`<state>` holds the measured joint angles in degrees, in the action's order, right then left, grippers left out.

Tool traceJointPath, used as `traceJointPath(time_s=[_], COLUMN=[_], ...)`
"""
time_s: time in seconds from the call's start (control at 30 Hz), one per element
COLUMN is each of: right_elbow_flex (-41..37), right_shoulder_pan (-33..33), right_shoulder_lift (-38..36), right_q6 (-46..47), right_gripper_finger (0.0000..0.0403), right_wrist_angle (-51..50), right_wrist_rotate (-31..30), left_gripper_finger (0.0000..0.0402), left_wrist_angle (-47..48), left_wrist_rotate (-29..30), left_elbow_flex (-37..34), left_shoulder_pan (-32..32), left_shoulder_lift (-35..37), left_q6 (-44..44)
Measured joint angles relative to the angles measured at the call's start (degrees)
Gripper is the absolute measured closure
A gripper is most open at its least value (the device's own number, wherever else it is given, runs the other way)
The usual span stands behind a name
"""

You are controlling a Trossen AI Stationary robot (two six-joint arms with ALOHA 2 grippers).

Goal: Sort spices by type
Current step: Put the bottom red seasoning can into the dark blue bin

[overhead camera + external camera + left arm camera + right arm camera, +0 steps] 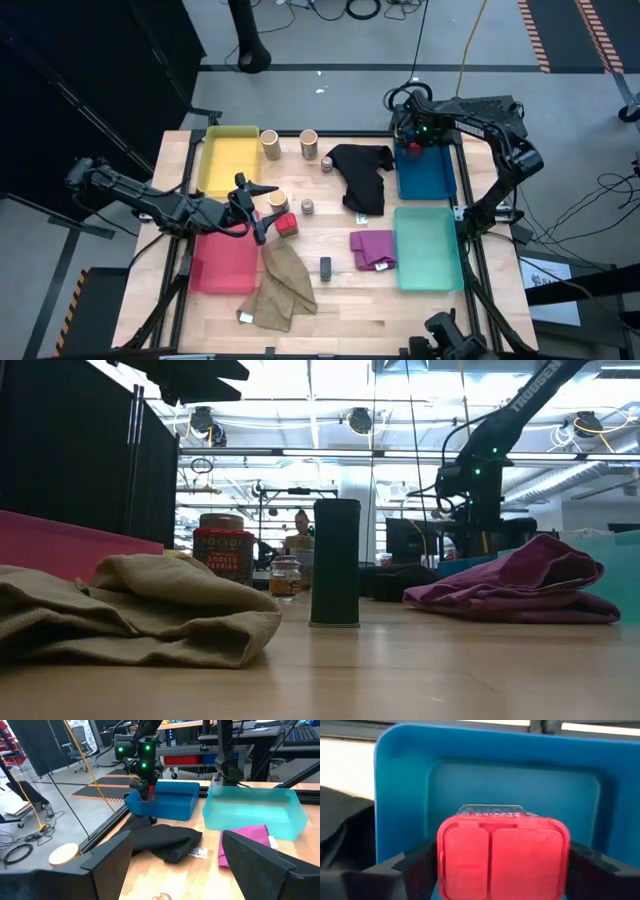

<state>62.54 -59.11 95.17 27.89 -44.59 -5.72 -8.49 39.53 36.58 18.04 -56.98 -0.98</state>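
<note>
Khaki cloth (130,610) lies nearest. Left gripper (262,212) reaches in high from the left edge, fingers spread wide and empty, with a tan cylinder (277,199) and red box (287,224) on the table below. Right gripper (412,135) hangs folded over the far blue tray (425,178), a red-lidded tin (502,857) between its fingers; whether gripped, I cannot tell.

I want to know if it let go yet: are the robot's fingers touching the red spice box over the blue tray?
Touching. The right wrist view shows the red spice box wedged between the right gripper's dark fingers, no gap, above the blue tray.
</note>
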Motion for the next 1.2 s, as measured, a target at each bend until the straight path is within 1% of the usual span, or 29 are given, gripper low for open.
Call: traceJointPath(time_s=[0.13, 0.33, 0.53, 0.67, 0.77, 0.87, 0.93, 1.0, 1.07, 1.2], right_elbow_flex=[0.00, 0.31, 3.56, 6.48, 7.27, 7.28, 6.51, 4.31, 1.60, -4.30], right_shoulder_pan=[-0.02, -0.02, -0.02, 0.42, 1.40, 2.03, 2.12, 2.12, 2.82, 3.89], right_shoulder_lift=[0.73, -0.62, -2.48, -5.21, -8.37, -10.79, -11.43, -11.73, -11.91, -11.92], right_q6=[-0.60, -1.13, -1.90, -3.38, -4.43, -5.02, -5.40, -6.48, -7.44, -8.21], right_gripper_finger=[0.0061, 0.0057, 0.0056, 0.0056, 0.0057, 0.0068, 0.0089, 0.0122, 0.0168, 0.0278], right_wrist_angle=[0.75, 1.15, 0.11, -3.67, -7.90, -13.97, -18.47, -20.43, -18.10, -7.09], right_wrist_rotate=[0.02, -0.16, -0.42, -0.76, -3.20, -4.55, -4.32, -5.25, -6.39, -6.04], left_gripper_finger=[0.0091, 0.0091, 0.0091, 0.0091, 0.0091, 0.0091, 0.0091, 0.0091, 0.0091, 0.0091], left_wrist_angle=[0.00, 0.00, 0.02, 0.02, 0.13, 0.56, 0.72, 0.74, 0.94, 0.94], left_wrist_rotate=[0.00, -0.02, -0.02, -0.02, -0.02, -0.02, -0.02, -0.02, -0.02, -0.02], left_elbow_flex=[0.00, 0.00, 0.00, 0.00, 0.00, 0.00, 0.00, 0.00, 0.00, 0.00], left_shoulder_pan=[0.00, 0.02, 0.02, 0.02, 0.02, 0.02, 0.02, 0.02, 0.02, 0.02], left_shoulder_lift=[0.01, 0.00, 0.01, -0.01, 0.01, 0.00, 0.00, 0.00, 0.00, 0.01], left_q6=[-0.01, -0.01, -0.04, -0.05, -0.05, -0.11, -0.13, -0.17, -0.16, -0.16])
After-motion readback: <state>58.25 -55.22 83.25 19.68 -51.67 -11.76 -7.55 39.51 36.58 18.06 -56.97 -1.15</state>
